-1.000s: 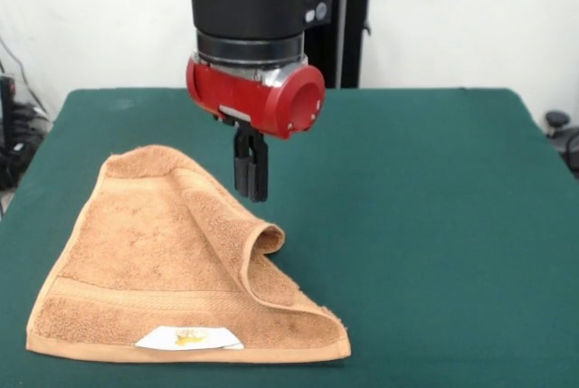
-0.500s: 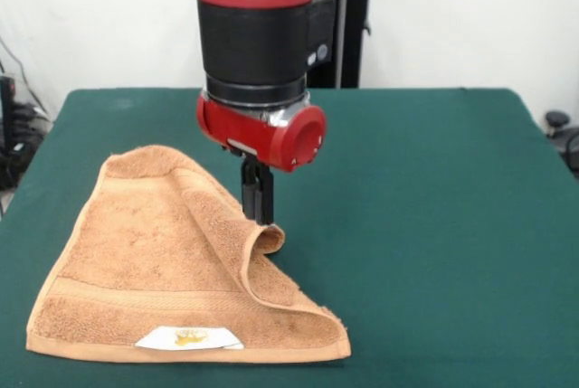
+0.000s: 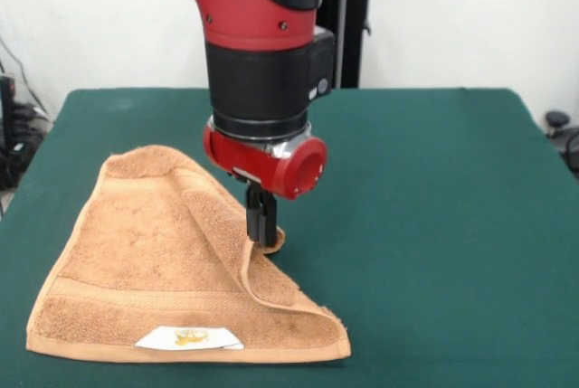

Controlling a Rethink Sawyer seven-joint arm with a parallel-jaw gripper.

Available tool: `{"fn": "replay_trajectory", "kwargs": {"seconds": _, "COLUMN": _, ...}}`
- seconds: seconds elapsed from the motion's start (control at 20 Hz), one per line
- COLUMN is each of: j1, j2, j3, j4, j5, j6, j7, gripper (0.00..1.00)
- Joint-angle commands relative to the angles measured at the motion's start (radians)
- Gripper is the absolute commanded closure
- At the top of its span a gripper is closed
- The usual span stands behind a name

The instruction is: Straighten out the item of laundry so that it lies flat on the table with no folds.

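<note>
Orange-tan terry towel (image 3: 163, 261) lies at seven o'clock on the dark green felt worktop (image 3: 425, 225), one corner folded over. At that fold's tip, the black end effector (image 3: 262, 241) has its fingers pressed together; whether cloth sits between them cannot be told.

Only one view is given, taken from across the table (image 3: 434, 189) and angled slightly downward. The arm (image 3: 258, 62) is faced head-on against a white wall (image 3: 470, 17). The table is seen closely, its near edge and left side cropped.
</note>
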Motion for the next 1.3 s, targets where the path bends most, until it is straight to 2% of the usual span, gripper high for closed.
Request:
{"fn": "replay_trajectory", "kwargs": {"seconds": 0.05, "j1": 0.033, "j2": 0.053, "j3": 0.025, "j4": 0.117, "j5": -0.008, "j6": -0.043, "j7": 0.099, "gripper": 1.0}}
{"fn": "replay_trajectory", "kwargs": {"seconds": 1.15, "j1": 0.04, "j2": 0.021, "j3": 0.02, "j4": 0.164, "j5": -0.006, "j6": -0.049, "j7": 0.1, "gripper": 1.0}}
{"fn": "replay_trajectory", "kwargs": {"seconds": 1.2, "j1": 0.041, "j2": 0.021, "j3": 0.019, "j4": 0.164, "j5": -0.007, "j6": -0.047, "j7": 0.1, "gripper": 0.0}}
{"fn": "replay_trajectory", "kwargs": {"seconds": 1.3, "j1": 0.045, "j2": 0.02, "j3": 0.015, "j4": 0.165, "j5": -0.005, "j6": -0.048, "j7": 0.107, "gripper": 0.0}}
